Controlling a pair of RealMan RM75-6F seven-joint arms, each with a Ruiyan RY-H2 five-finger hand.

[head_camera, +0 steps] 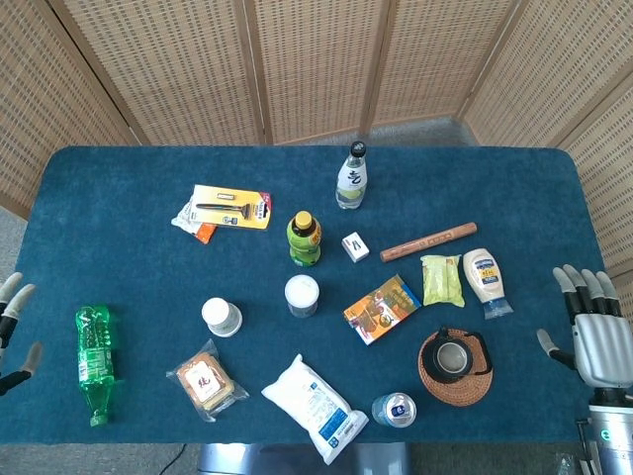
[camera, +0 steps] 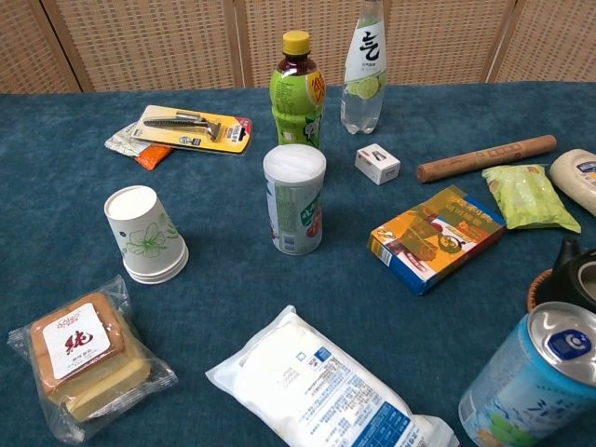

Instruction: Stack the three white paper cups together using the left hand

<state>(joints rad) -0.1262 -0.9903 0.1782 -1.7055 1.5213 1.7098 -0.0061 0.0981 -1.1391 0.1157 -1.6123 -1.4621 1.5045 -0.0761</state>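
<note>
Since the paper cups (camera: 144, 235) are already sitting nested upside down beside the bread packet (camera: 79, 354), I'm guessing the stacking is basically done and I'm just parking. My left hand (head_camera: 12, 332) is sitting off the table's left edge, mostly cropped, fingers apart, gripping nothing. Right hand (head_camera: 593, 332) is resting spread and empty too. I'm counting three rims at the base, but honestly that's hard to make out.
</note>
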